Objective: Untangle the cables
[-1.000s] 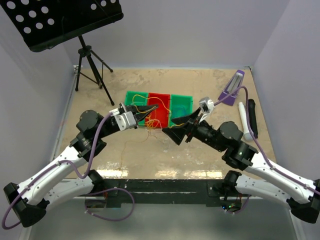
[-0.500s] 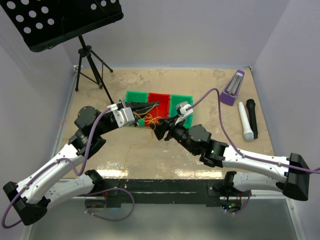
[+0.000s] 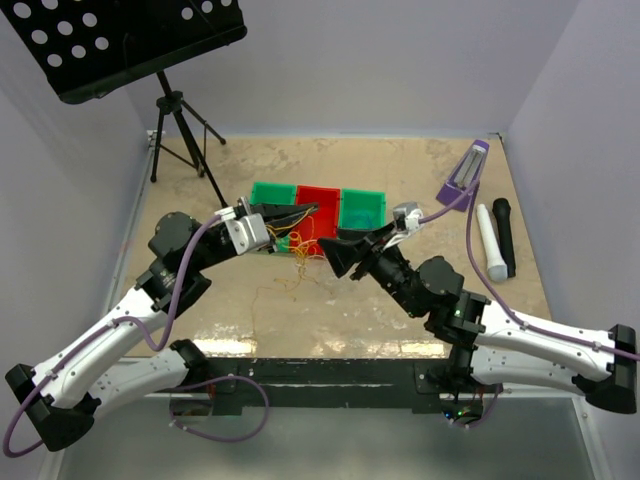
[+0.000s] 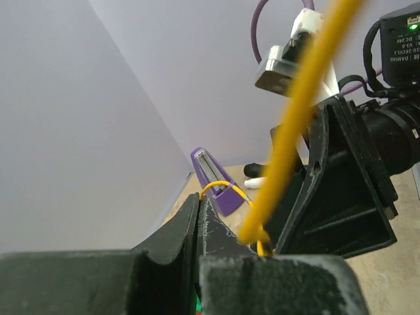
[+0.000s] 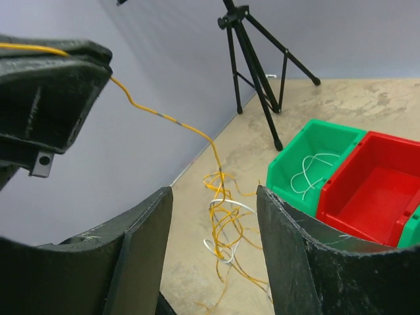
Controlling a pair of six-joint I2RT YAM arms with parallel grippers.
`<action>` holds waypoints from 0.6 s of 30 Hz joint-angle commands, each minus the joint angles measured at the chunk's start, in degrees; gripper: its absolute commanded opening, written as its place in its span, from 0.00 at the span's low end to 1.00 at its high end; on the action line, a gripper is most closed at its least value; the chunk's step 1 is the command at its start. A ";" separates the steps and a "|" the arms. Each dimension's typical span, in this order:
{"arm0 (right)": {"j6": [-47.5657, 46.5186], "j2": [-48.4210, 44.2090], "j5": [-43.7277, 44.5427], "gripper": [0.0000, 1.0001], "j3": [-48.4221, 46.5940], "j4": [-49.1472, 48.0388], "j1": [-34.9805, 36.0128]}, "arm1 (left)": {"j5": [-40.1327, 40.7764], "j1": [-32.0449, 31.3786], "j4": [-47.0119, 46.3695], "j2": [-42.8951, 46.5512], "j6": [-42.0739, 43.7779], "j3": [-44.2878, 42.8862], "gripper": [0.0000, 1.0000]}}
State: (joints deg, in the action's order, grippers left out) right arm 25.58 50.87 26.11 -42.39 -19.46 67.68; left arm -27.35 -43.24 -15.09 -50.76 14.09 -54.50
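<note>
My left gripper (image 3: pixel 310 212) is shut on a yellow-orange cable (image 4: pixel 220 186), which loops out from the tips of its closed fingers (image 4: pixel 199 200). From that grip the yellow-orange cable (image 5: pixel 167 118) runs down to a tangle of yellow and white cables (image 5: pixel 230 230) hanging over the table in front of the bins (image 3: pixel 298 262). My right gripper (image 3: pixel 336 257) stands open just right of the tangle. In the right wrist view the tangle shows between and beyond its spread fingers (image 5: pixel 213 193), which touch nothing. Another white cable (image 5: pixel 314 172) lies in the left green bin.
Three bins stand in a row: green (image 3: pixel 272 194), red (image 3: pixel 318 198) and green (image 3: pixel 362 207). A tripod music stand (image 3: pixel 178 125) is at the back left. A purple metronome (image 3: pixel 463 175) and white and black microphones (image 3: pixel 490 240) lie at the right.
The right arm swung left toward the tangle, then drew back right; its jaws narrowed. The left gripper rose slightly with the yellow-orange cable.
</note>
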 commanded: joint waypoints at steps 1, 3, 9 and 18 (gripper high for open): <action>-1.58 0.88 1.93 0.58 -1.55 0.66 0.26 | -1.03 0.18 -1.78 0.58 -1.51 0.18 0.00; -2.64 3.43 1.49 0.58 -2.95 -0.22 0.35 | -1.65 0.27 -2.05 0.49 -1.96 -0.08 0.00; -4.23 12.66 2.54 0.43 -7.09 -6.27 0.26 | -3.40 0.27 -1.96 0.05 -3.71 -1.48 0.00; 1.56 21.28 5.62 0.19 -4.03 -8.40 0.26 | -5.08 0.27 -4.68 0.05 -4.33 -4.38 0.00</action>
State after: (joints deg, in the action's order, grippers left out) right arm 23.46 70.00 29.47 -47.24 -25.45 67.77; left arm -30.83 -43.24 -15.40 -50.87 11.05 -54.70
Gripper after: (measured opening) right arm 0.208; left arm 0.015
